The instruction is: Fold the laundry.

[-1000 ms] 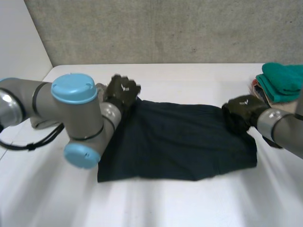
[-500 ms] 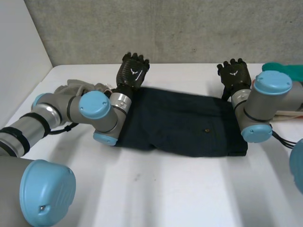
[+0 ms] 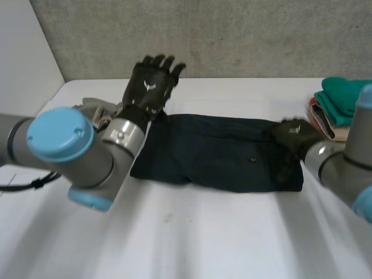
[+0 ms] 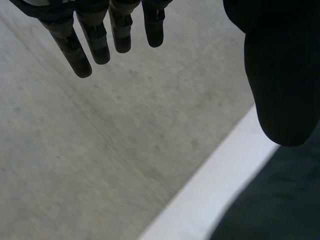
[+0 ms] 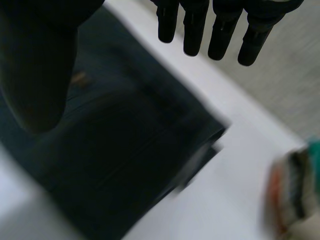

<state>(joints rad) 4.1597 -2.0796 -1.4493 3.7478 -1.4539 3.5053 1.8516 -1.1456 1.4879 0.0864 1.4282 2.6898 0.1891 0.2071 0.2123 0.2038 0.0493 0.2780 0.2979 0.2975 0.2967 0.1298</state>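
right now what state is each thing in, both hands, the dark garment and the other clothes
left hand: open, fingers straight, raised above the garment's far left corner, holding nothing
right hand: open, fingers straight, over the garment's right end
dark garment: folded into a long band, lying flat
pile of clothes: folded and stacked, green piece on top
grey cloth: crumpled, not folded

You're looking at a plain dark navy garment [image 3: 215, 152] on a white worktop [image 3: 203, 232] — left robot hand [image 3: 150, 87] and right robot hand [image 3: 296, 135] both black. The folded stack [image 3: 343, 99] is teal on top; the wall [image 3: 244, 35] is mottled grey.
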